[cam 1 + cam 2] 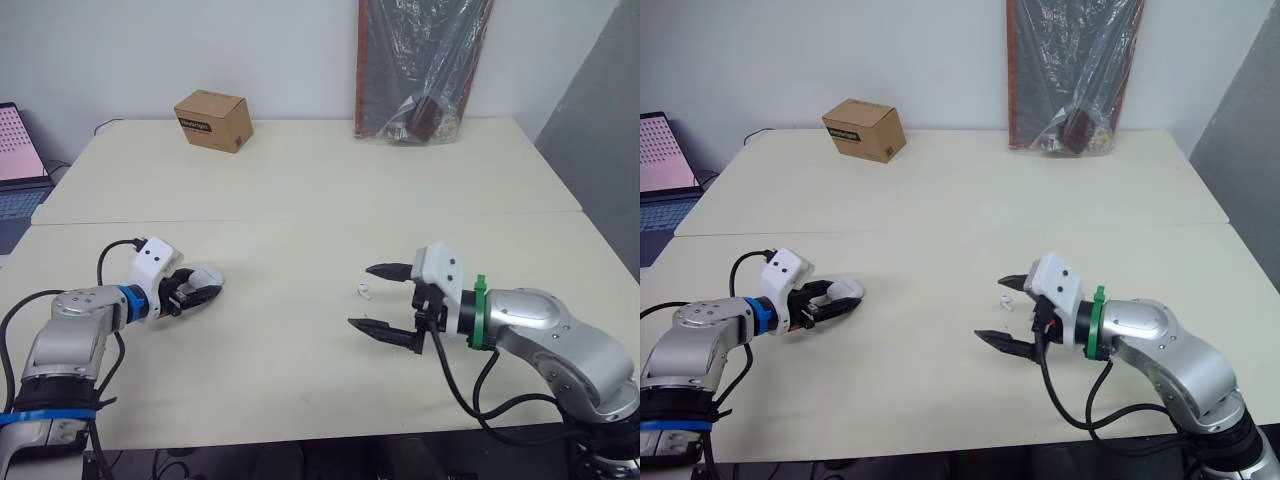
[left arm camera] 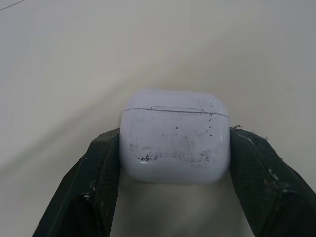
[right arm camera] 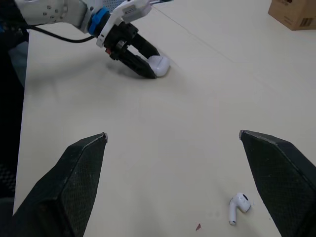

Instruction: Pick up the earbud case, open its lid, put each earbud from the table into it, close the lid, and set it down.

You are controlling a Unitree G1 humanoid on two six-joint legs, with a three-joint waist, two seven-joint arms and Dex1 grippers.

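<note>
Case [image 2: 175, 143] clamped between left gripper [image 1: 205, 283] jaws, one finger on each short side. Wide axis spans jaw gap; closed lid end points away from wrist. Case low over table [image 1: 300, 200], front left. Right gripper [image 3: 172, 133] jaws spread wide, empty. Earbud [image 3: 239, 207] flat on table between them, touching neither, nearer far finger.

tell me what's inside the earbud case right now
Cannot be seen: the earbud case, clamped in the left gripper, has its lid shut. One earbud lies outside on the table.
</note>
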